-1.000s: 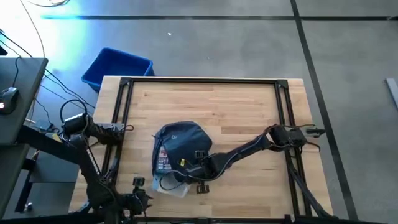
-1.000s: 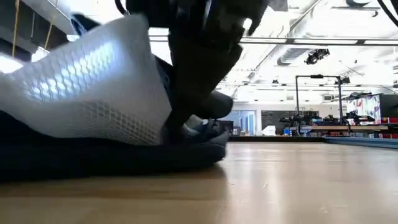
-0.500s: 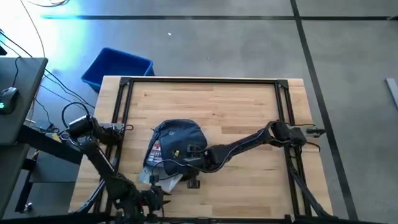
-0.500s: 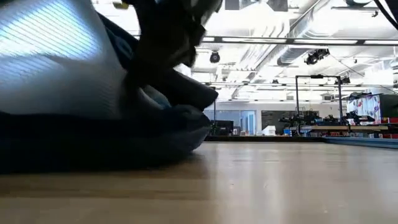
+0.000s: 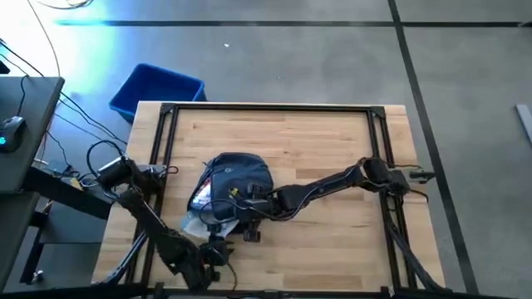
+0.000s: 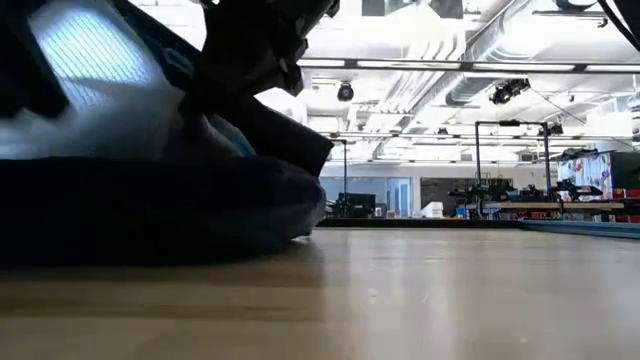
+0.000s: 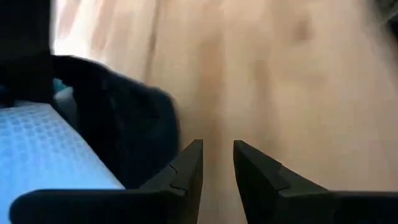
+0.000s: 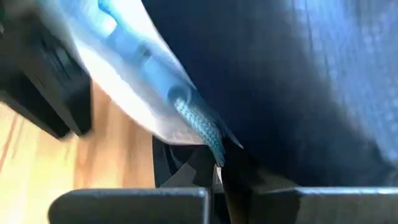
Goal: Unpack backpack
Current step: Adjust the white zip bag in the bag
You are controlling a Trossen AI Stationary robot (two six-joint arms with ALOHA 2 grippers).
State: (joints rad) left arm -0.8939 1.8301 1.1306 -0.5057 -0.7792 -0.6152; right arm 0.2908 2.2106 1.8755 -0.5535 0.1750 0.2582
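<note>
The dark navy backpack (image 5: 237, 176) lies on its underside on the wooden table, left of centre. A clear plastic pouch (image 5: 198, 218) pokes out of its near left end; in the low view the pouch (image 6: 90, 90) rises above the dark fabric (image 6: 150, 210). My right gripper (image 5: 243, 208) reaches in from the table's right and is shut at the backpack's near edge. My left gripper (image 5: 218, 249) hovers near the table's front edge, just near of the pouch. In its wrist view the fingers (image 7: 217, 152) are slightly open over bare wood with nothing between them. My right gripper pinches the blue cord of a zipper pull between its two fingers, right beside a blue-grey zipper line (image 8: 199, 124) and the pouch (image 8: 130, 68). It comes from the table's right, slanting down. The backpack's underside stays on the table.
A bright blue plastic bin (image 5: 158, 90) stands on the floor past the table's far left corner. A small black part of my right gripper shows just near of the backpack. The table's right half and far strip are bare wood (image 5: 332, 137).
My right gripper has gone toward the table's left and a little toward the far edge, staying shut and dragging the backpack and pouch that way. My left gripper has moved along the near edge toward the right, closer to the pouch.
</note>
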